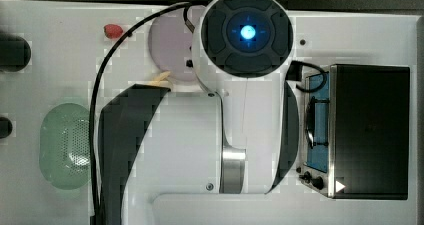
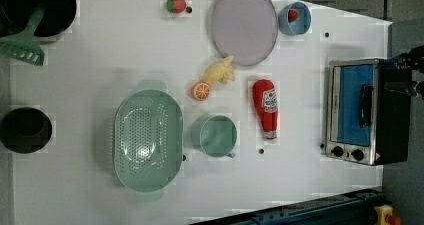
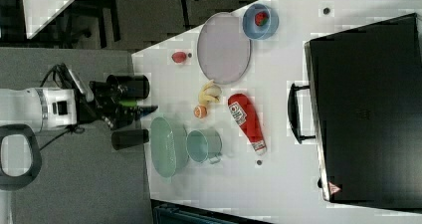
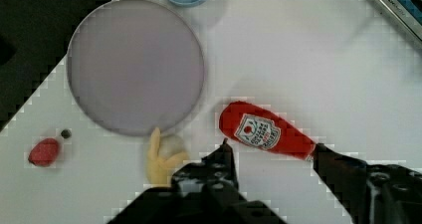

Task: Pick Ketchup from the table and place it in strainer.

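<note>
The ketchup [image 2: 266, 107] is a red squeeze bottle with a white label, lying flat on the white table between the mauve plate and the toaster oven; its cap end points toward the left view's bottom. In the wrist view the ketchup [image 4: 266, 132] lies below my gripper [image 4: 272, 153], which hangs open above it, one dark finger at each end of the bottle and nothing held. The strainer [image 2: 147, 140], a pale green oval basket with a perforated bottom, sits empty at the left view's left of the ketchup [image 3: 246, 118]. In the top view my arm covers the table's middle beside the strainer [image 1: 65, 145].
A round teal mug [image 2: 215, 135] stands between strainer and ketchup. An orange half [image 2: 201, 91] and a yellow toy [image 2: 220, 71] lie by the mauve plate [image 2: 243, 25]. A toaster oven [image 2: 357, 110], a blue bowl [image 2: 294, 18], a strawberry [image 2: 175, 4] and black pots [image 2: 25, 130] ring the table.
</note>
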You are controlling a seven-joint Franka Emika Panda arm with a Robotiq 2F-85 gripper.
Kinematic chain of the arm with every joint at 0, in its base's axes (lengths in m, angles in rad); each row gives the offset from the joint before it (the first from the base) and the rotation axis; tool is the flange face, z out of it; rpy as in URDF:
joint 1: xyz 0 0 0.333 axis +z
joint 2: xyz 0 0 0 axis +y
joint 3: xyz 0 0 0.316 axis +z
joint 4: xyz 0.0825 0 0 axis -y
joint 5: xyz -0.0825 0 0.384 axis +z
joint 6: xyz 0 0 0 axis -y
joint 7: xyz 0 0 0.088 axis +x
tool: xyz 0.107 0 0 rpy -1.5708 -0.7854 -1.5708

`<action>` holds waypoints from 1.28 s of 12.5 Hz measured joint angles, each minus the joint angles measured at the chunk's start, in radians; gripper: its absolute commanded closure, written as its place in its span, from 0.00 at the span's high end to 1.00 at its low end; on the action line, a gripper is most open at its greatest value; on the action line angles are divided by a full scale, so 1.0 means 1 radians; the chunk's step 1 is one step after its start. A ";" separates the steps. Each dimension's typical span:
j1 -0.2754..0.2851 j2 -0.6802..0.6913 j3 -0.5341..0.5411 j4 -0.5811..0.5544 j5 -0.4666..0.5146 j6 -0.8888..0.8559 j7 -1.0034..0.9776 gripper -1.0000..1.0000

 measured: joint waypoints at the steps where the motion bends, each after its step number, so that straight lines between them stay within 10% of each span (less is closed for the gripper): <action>1: -0.028 -0.018 0.025 -0.007 0.011 -0.097 0.001 0.79; 3: -0.065 -0.069 0.043 -0.012 0.019 -0.158 0.001 1.00; 8: -0.086 -0.125 0.044 -0.017 0.018 -0.130 -0.086 1.00; 16: -0.094 0.057 0.062 -0.271 0.028 0.239 -0.818 1.00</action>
